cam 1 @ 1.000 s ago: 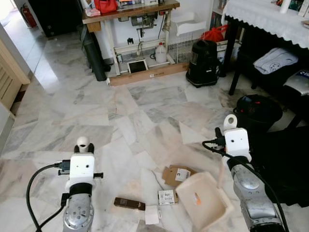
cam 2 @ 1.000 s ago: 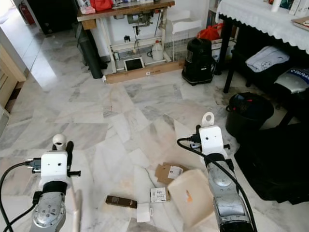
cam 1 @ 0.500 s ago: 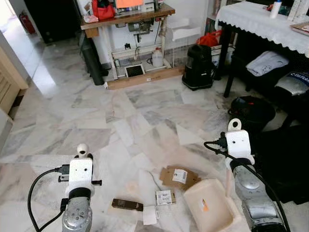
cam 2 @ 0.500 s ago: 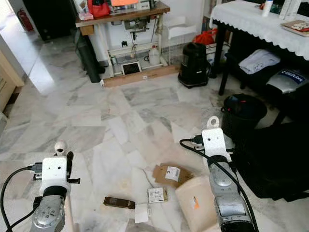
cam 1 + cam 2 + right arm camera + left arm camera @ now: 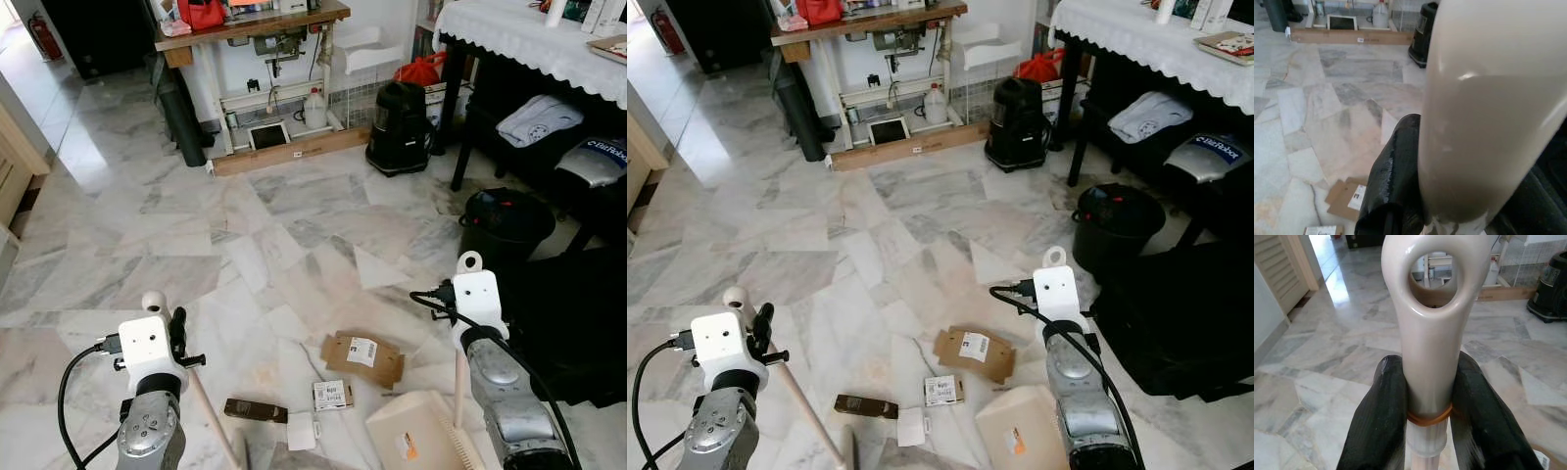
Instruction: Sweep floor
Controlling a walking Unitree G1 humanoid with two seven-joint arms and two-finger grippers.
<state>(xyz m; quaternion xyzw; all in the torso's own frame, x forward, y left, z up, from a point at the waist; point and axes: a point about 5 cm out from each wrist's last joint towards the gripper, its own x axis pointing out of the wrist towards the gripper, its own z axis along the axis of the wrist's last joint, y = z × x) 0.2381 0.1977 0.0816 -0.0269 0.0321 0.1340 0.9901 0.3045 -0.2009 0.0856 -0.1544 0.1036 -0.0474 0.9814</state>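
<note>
Since a second ago the dustpan (image 5: 421, 441) has dropped lower and nearer the robot, from a raised tilt beside the litter to a spot low on the marble floor (image 5: 294, 225), and the broom handle (image 5: 211, 411) now slants down from the left arm towards the scraps; the head camera has also shifted, so part of that change is the view itself. The left claw (image 5: 1422, 396) is clamped tight round the cream broom handle just below its hanging loop, both black fingers (image 5: 1378, 421) pressed against it. The right claw (image 5: 1415, 196) grips the dustpan's pale upright handle (image 5: 458, 367), one finger plainly wrapped against it. The litter lies between the two tools: a flattened cardboard piece (image 5: 362, 357), a small printed box (image 5: 329, 396), a dark brown bar (image 5: 256, 410) and a white slip of paper (image 5: 301, 431), all close together and just beside the pan's left edge. With the pan down and the broom angled in, the set-up looks ready for the first stroke, pushing scraps rightwards into the pan; no scrap can be seen in it. A black bin (image 5: 505, 227) stands further off to the right.
</note>
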